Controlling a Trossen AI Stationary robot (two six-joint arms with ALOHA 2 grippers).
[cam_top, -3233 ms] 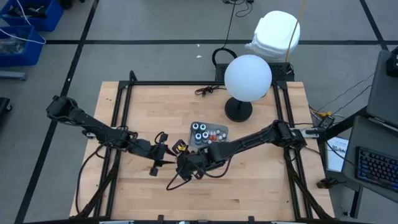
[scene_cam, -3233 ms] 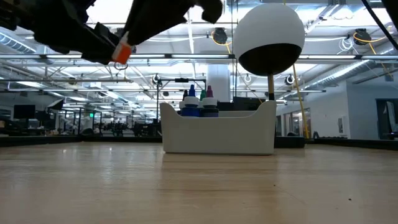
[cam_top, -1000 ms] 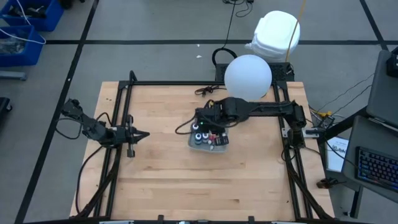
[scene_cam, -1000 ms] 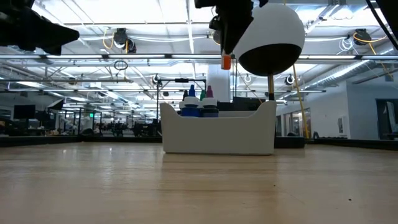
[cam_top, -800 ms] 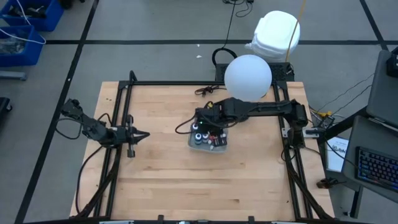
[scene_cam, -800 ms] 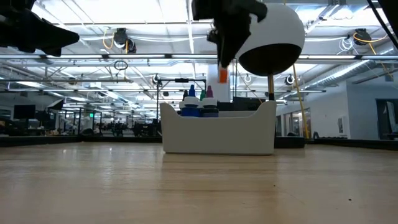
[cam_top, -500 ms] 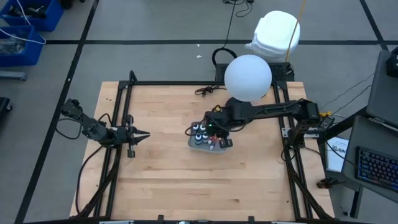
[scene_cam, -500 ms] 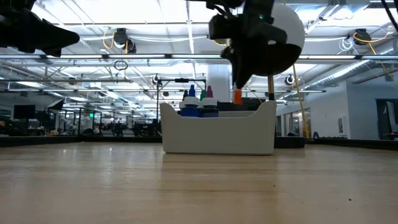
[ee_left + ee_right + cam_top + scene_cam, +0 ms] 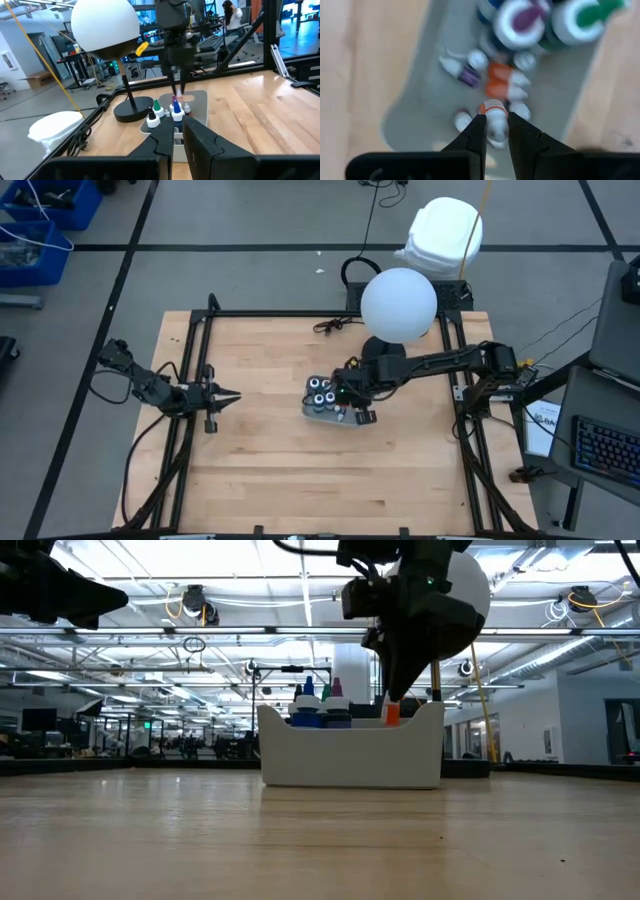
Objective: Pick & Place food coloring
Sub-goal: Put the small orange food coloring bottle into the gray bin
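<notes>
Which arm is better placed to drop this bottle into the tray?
Right. The right gripper is shut on an orange dropper bottle, hanging directly over the tray, where other bottles already lie. The left gripper waits near the table's left edge, far from the tray, apparently holding nothing.

- Your left gripper (image 9: pixel 178 131) sits nearly closed.
- Ahead, you see the right gripper (image 9: pixel 176 95) above the tray (image 9: pixel 199 100).
- Lamp (image 9: pixel 106 30) stands beside it.

One orange, white-capped dropper bottle (image 9: pixel 493 118) is held upright between the fingers of the right hand (image 9: pixel 495 131), above the tray (image 9: pixel 415 107). Other small bottles (image 9: pixel 506 85) lie inside, beside round jars (image 9: pixel 520 21) with purple and green tops.
</notes>
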